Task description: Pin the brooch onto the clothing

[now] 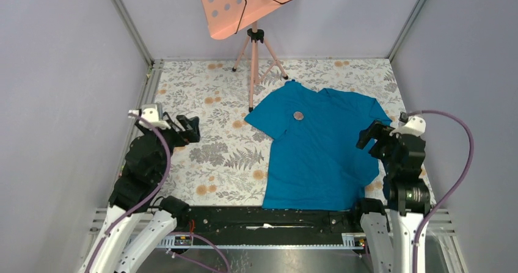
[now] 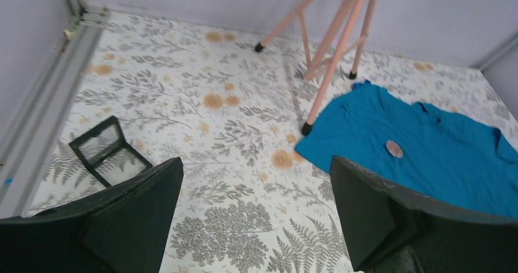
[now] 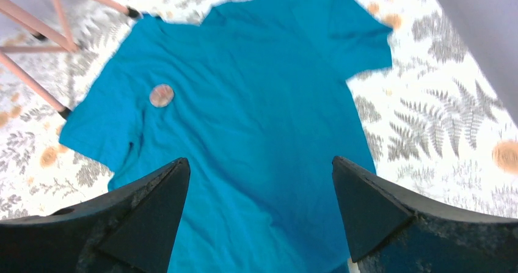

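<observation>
The teal-blue T-shirt (image 1: 317,154) lies flat on the floral table, right of centre. The small round brooch (image 1: 298,115) sits on its upper left chest; it also shows in the left wrist view (image 2: 394,148) and in the right wrist view (image 3: 161,95). My left gripper (image 1: 189,128) is open and empty, raised over the table well to the left of the shirt (image 2: 427,145). My right gripper (image 1: 371,135) is open and empty, raised over the shirt's (image 3: 256,120) right side.
A pink tripod stand (image 1: 253,53) with a perforated pink board stands at the back, one foot next to the shirt's left sleeve. A small black square frame (image 2: 107,149) lies on the table at the left. Grey walls enclose the table.
</observation>
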